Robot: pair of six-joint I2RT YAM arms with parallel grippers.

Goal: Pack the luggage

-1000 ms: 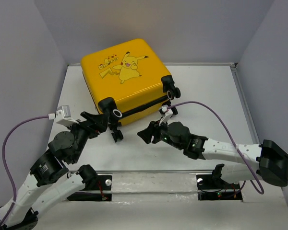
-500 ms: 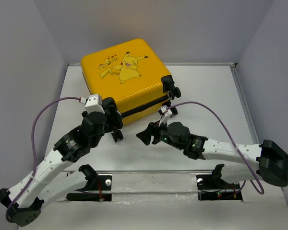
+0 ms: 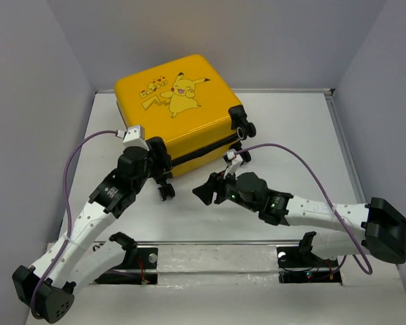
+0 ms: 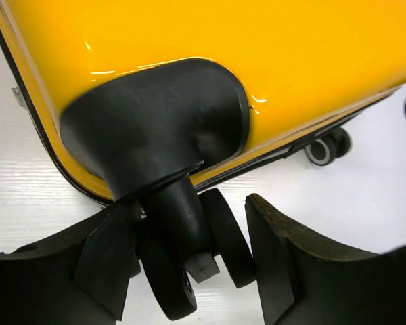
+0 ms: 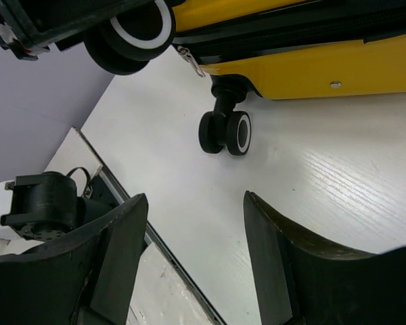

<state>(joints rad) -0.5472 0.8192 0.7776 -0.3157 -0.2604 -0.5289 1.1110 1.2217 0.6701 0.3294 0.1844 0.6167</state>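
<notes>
Left wrist: left gripper [image 4: 189, 220] half-open astride a caster [image 4: 220, 237] of the suitcase [image 4: 257, 54], gap at 3 o'clock; contact unclear; right gripper [image 5: 193, 217] open, empty.

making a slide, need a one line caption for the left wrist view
Open left gripper straddles a black caster wheel at a corner of the yellow luggage on the white table.

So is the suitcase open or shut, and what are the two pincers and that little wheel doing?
suitcase: shut, lying flat, cartoon picture facing up.
left pincer: open, one finger on each side of a corner wheel.
corner wheel: sits between those fingers, not squeezed, with a gap showing on one side.
right pincer: open, holding nothing.
</notes>
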